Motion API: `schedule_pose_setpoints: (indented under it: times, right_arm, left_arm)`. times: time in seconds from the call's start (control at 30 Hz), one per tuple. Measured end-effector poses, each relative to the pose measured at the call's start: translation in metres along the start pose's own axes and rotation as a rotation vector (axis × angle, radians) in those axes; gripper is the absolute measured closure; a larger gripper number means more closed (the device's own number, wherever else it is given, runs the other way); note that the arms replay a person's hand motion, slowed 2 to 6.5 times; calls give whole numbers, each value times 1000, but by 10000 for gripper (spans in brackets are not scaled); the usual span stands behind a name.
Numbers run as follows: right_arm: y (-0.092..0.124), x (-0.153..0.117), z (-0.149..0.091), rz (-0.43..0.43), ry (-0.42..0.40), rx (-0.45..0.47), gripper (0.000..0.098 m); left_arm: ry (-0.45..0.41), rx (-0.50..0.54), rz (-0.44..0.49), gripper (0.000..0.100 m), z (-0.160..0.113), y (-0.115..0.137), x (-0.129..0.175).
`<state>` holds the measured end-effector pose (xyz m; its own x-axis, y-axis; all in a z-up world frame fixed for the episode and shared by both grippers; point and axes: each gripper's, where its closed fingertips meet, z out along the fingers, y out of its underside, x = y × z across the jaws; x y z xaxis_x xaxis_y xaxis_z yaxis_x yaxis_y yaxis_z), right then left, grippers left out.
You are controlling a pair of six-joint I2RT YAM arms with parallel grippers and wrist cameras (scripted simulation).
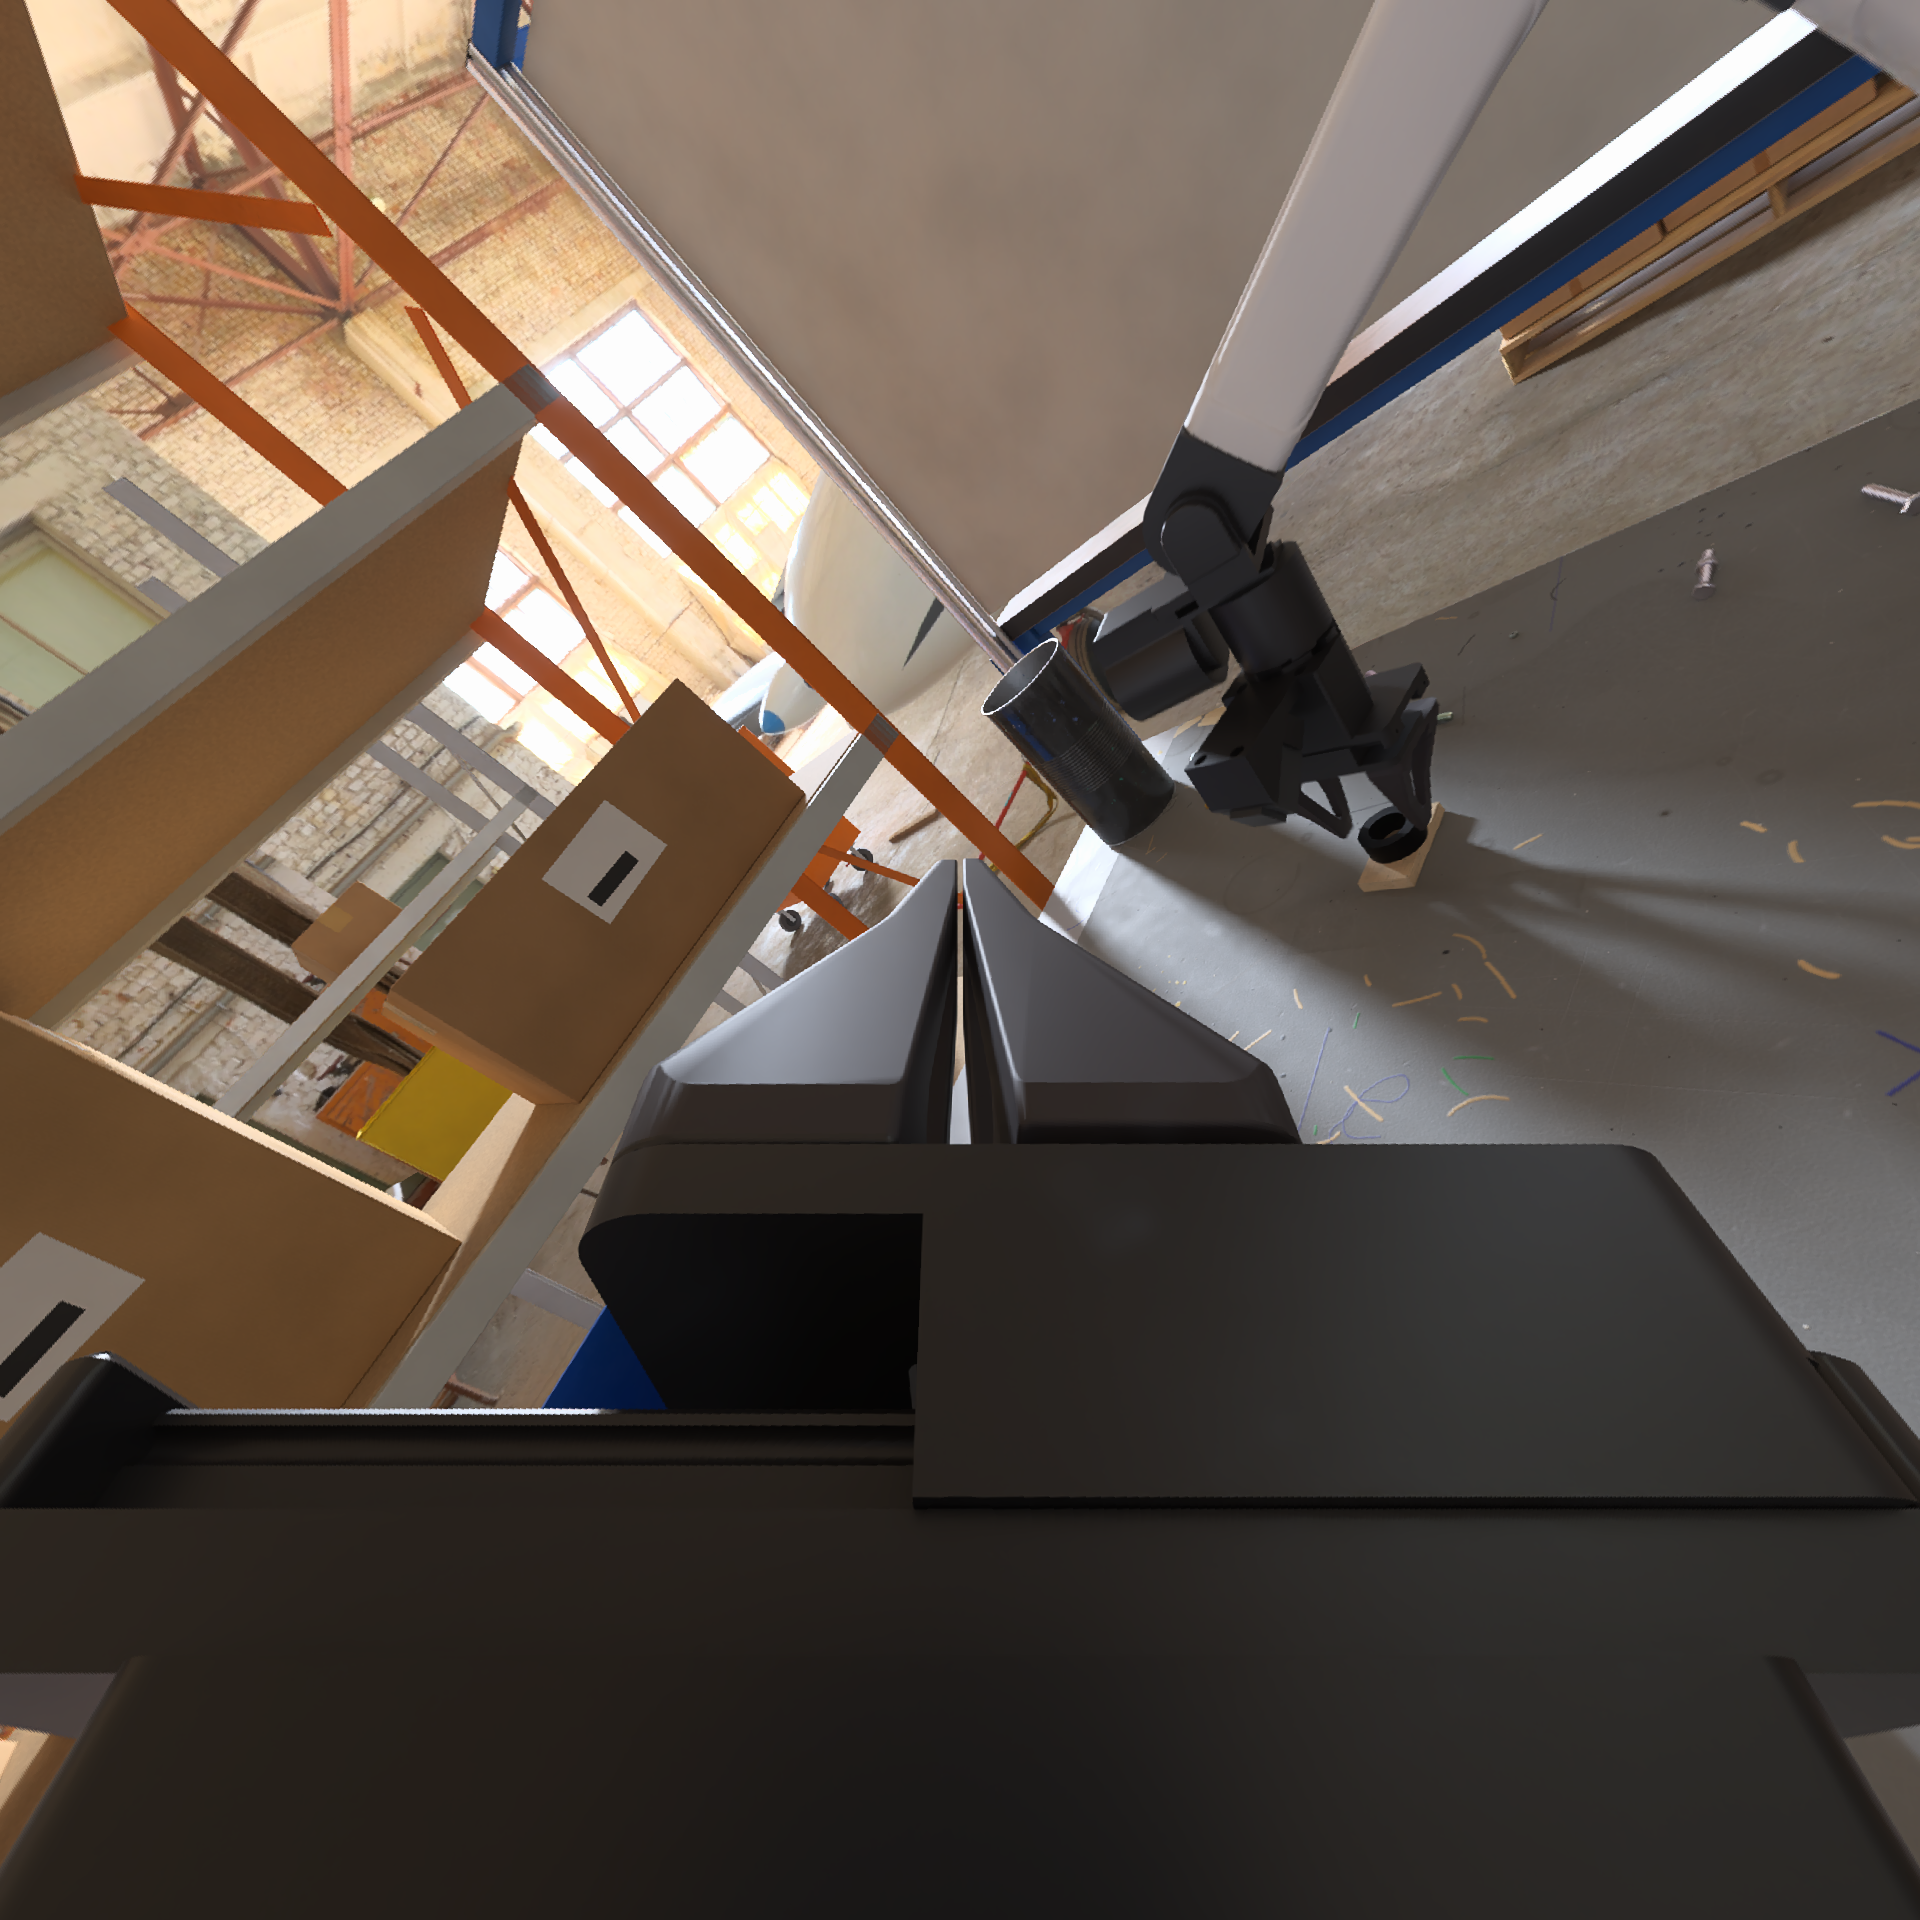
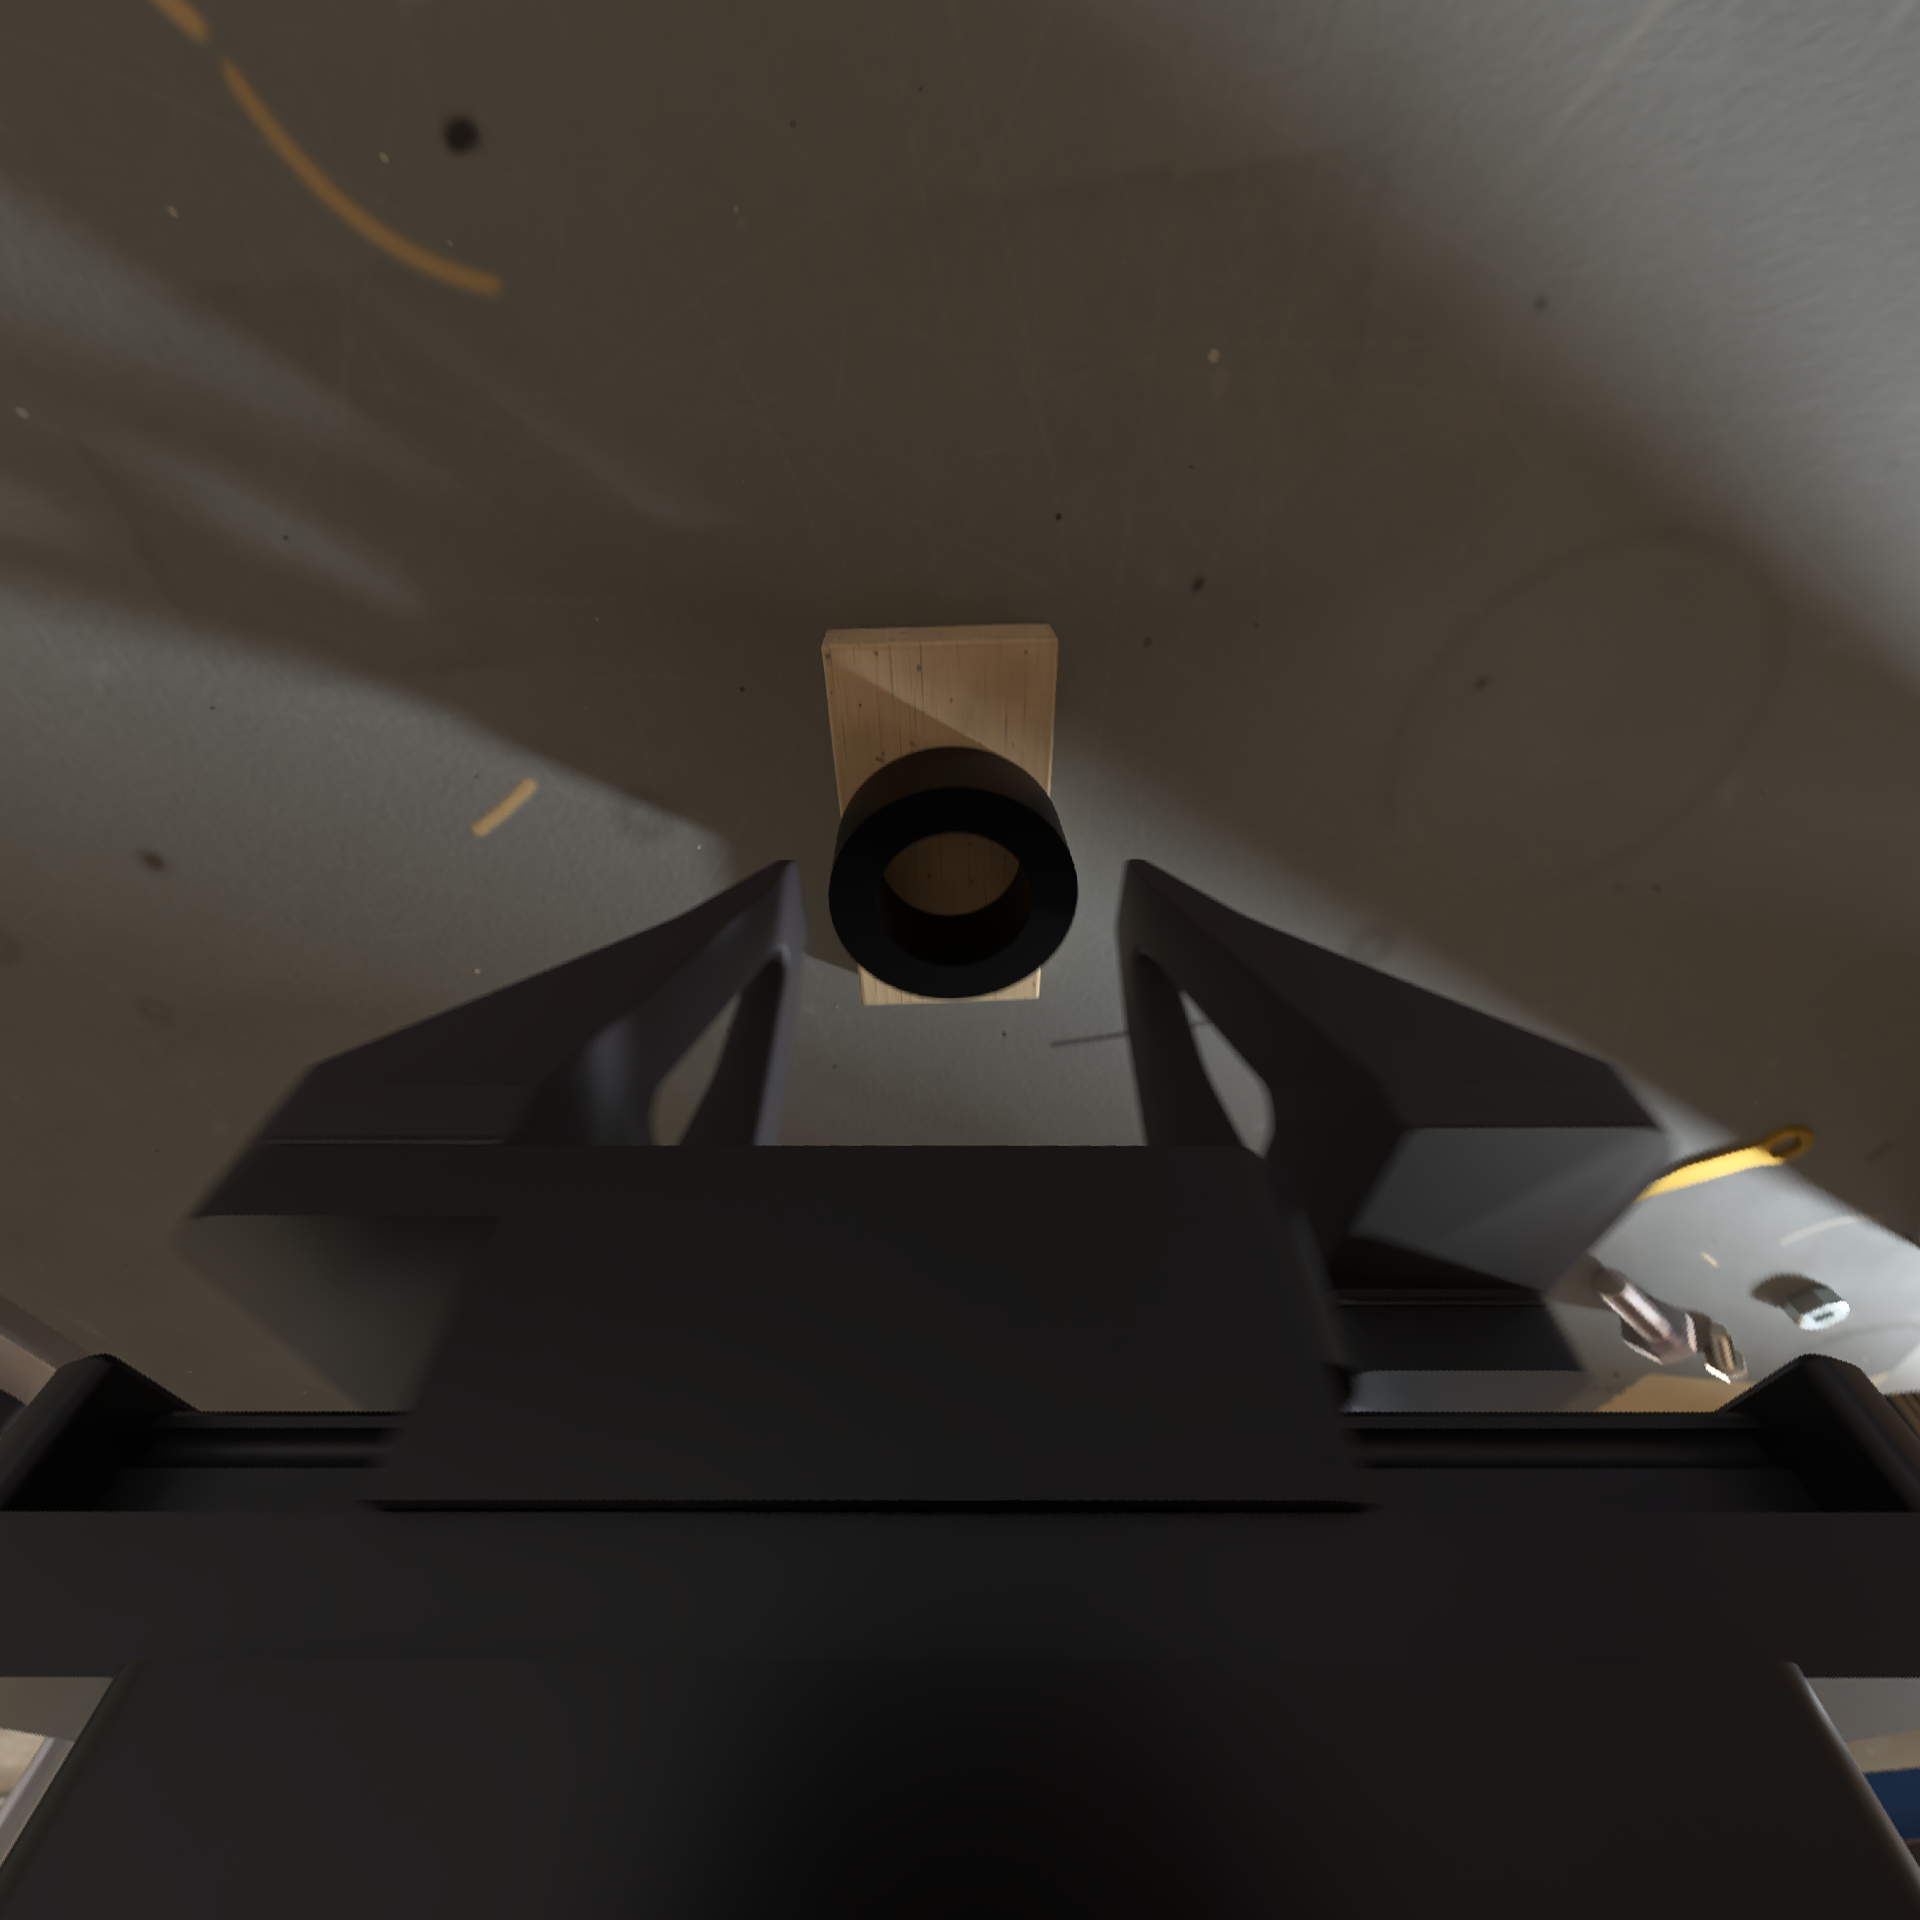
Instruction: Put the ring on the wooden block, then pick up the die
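Note:
In the right wrist view a black ring (image 2: 951, 821) sits over a light wooden block (image 2: 940, 696) that lies flat on the grey table. My right gripper (image 2: 958, 883) is open, with one finger on each side of the ring and a small gap at each. The left wrist view shows the same gripper (image 1: 1387, 816) farther off, low over the ring (image 1: 1389, 831) and block (image 1: 1397, 868). My left gripper (image 1: 961, 873) is shut and empty, raised off the table. No die is in view.
A dark metal cylinder (image 1: 1081, 748) lies near the right arm. Bolts (image 1: 1704, 571) lie on the table (image 1: 1558, 935) beyond it. A metal bit (image 2: 1662, 1340), a nut (image 2: 1813, 1304) and a yellow piece (image 2: 1745, 1153) lie at the right. Shelves with cardboard boxes (image 1: 623, 883) stand past the table edge.

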<state>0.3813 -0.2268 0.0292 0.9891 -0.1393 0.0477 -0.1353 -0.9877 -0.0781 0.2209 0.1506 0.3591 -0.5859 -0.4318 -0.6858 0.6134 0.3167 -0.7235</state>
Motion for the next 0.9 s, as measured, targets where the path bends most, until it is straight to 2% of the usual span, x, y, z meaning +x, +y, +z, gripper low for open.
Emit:
schedule_pose_setpoints:
  times: [0.13,0.17,0.2,0.3,0.4,0.53,0.63,0.73,0.9]
  right_arm:
    - [-5,1,-28,13,70,57,52]
    - [-7,2,-38,13,97,76,14]
    - [-10,1,-48,13,126,93,36]
    - [-23,-3,-79,-4,212,144,189]
    - [-47,-15,-106,-39,275,209,174]
    - [-88,-38,-127,-85,313,285,235]
    - [-124,-61,-132,-100,278,353,269]
    - [-160,-89,-130,-106,195,429,278]
    - [-215,-122,-114,-105,103,483,285]
  left_arm:
    - [0,-2,0,993,0,0,0]
    - [0,-2,0,993,0,0,0]
    - [0,-2,0,993,0,0,0]
    - [0,-1,0,993,0,0,0]
    - [-2,2,1,993,0,-1,-1]
    - [2,6,0,993,1,-2,0]
    - [5,5,-1,993,2,-2,2]
    - [7,1,1,993,3,-1,3]
    - [7,-5,5,993,3,-1,4]
